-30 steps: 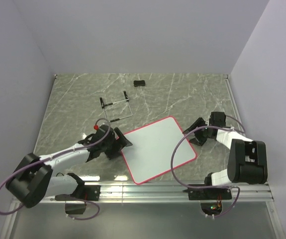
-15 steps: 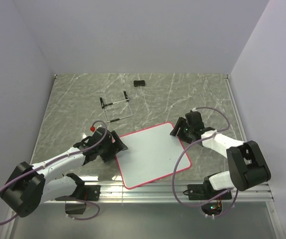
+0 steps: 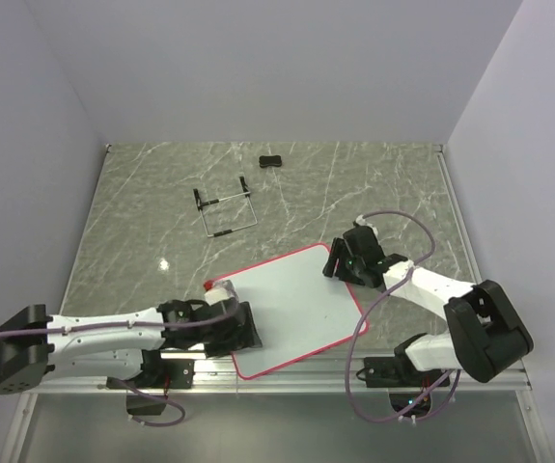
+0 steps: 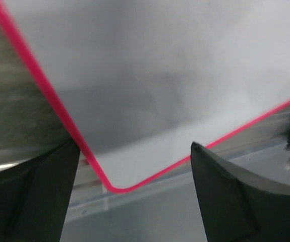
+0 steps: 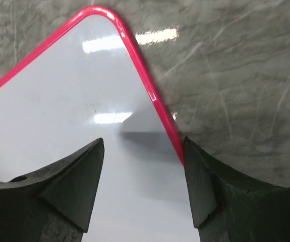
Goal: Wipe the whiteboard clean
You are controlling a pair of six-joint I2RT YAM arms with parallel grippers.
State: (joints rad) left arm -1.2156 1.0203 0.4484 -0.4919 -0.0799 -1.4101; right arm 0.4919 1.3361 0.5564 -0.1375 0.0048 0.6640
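Observation:
The whiteboard (image 3: 291, 307) lies flat and tilted near the table's front edge, with a red-pink frame and a blank white face. My left gripper (image 3: 246, 334) is open at its near-left side. In the left wrist view the board's rounded near corner (image 4: 115, 187) shows between the open fingers (image 4: 235, 196) of the left gripper (image 4: 134, 169). My right gripper (image 3: 339, 260) is open over the board's far right corner. In the right wrist view the right gripper (image 5: 143, 151) straddles the whiteboard's (image 5: 74, 116) right frame edge, which runs down to the right finger (image 5: 210, 191).
A small wire stand (image 3: 227, 212) stands behind the board on the marble table. A small black object (image 3: 271, 161) lies near the back wall. A metal rail (image 3: 354, 365) runs along the near edge, and the board's near corner overhangs it.
The board has slid toward the near left. My left arm has pulled back to the front edge beside it. My right gripper has moved left onto the board's far right corner.

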